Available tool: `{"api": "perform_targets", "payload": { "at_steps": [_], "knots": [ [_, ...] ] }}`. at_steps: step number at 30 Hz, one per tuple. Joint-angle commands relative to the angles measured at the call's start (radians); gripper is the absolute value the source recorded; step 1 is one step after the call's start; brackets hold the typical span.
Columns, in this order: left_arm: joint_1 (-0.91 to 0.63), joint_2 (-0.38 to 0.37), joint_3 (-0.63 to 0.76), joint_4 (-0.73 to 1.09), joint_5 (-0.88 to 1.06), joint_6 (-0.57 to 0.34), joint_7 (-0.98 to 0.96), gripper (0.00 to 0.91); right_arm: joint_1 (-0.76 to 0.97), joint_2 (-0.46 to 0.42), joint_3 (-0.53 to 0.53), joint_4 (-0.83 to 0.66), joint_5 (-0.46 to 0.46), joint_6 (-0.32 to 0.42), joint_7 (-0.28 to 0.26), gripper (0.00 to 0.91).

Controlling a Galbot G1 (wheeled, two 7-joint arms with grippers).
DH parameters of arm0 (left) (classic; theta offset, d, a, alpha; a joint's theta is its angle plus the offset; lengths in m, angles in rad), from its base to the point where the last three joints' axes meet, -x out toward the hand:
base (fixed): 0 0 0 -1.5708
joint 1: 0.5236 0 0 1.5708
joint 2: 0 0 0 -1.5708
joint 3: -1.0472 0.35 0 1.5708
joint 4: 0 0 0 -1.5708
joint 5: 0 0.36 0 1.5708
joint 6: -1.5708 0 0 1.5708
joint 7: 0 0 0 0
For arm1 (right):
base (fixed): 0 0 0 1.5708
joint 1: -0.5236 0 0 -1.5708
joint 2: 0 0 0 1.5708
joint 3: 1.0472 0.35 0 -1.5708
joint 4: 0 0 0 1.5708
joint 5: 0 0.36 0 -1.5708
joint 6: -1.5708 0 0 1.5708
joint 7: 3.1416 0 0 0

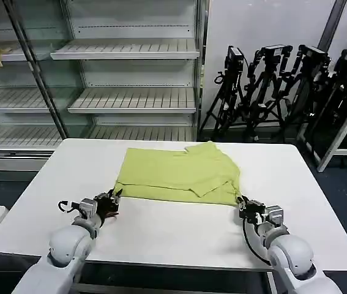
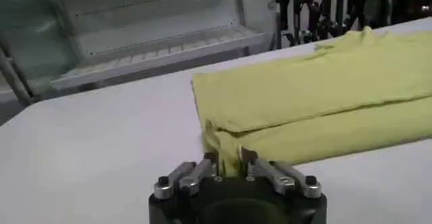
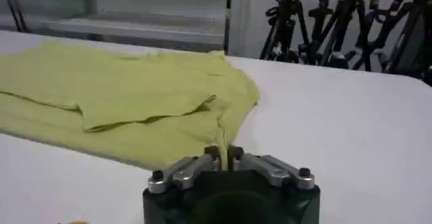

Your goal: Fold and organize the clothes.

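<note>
Both hands sit at the near edge of the T-shirt [image 1: 182, 174], which lies partly folded on the white desk [image 1: 173, 233], toward its far middle. At the shirt's near left corner the left hand [image 1: 113, 199] has its fingers [image 2: 210, 159] pinched together on a small fold of the yellow-green cloth. At the near right corner the right hand [image 1: 242, 203] grips the hem in the same way, its fingers [image 3: 212, 154] clenched on a bit of fabric that rises between them. The shirt's upper layer is folded over the lower one, with a sleeve showing at the far right. Beyond the desk stand metal shelves [image 1: 130, 86] on the left and a row of black tripods [image 1: 277, 86] on the right.
</note>
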Motion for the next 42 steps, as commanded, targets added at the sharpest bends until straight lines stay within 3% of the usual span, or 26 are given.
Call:
{"api": "perform_targets", "payload": {
  "at_steps": [1,12,13,14,24,29,32,37,42],
  "knots": [
    [0.410,0.044,-0.198,-0.333,0.033,0.005,-0.004,0.000,-0.186,-0.016,0.080,0.159,-0.025,0.015,-0.006,0.000],
    [0.564,0.020,-0.293,-0.432,0.034,0.004,0.002,0.010,-0.456,0.035,0.162,0.313,-0.113,0.069,-0.032,0.000],
    [0.569,0.019,-0.293,-0.438,0.034,0.004,0.001,0.605,-0.458,0.036,0.161,0.315,-0.114,0.071,-0.031,0.736],
    [0.579,0.016,-0.293,-0.444,0.040,0.004,0.001,0.907,-0.476,0.040,0.160,0.320,-0.118,0.073,-0.032,0.907],
    [0.592,0.028,-0.333,-0.595,0.071,0.006,-0.011,0.907,-0.522,0.048,0.199,0.427,-0.085,0.088,-0.037,0.907],
    [0.433,0.064,-0.319,-0.529,0.052,0.006,0.002,0.907,-0.281,0.028,0.172,0.372,-0.052,0.057,-0.001,0.907],
    [0.269,0.080,-0.259,-0.455,-0.015,0.006,0.028,0.907,-0.022,0.012,0.079,0.283,0.007,0.016,0.069,0.907],
    [-0.013,0.069,-0.104,-0.242,-0.084,0.004,0.065,0.907,0.364,0.086,-0.155,0.008,0.025,-0.015,0.176,0.907],
    [-0.169,0.066,-0.033,-0.061,-0.110,0.004,0.074,0.907,0.529,0.172,-0.266,-0.278,0.024,-0.017,0.219,0.907]
  ]
}}
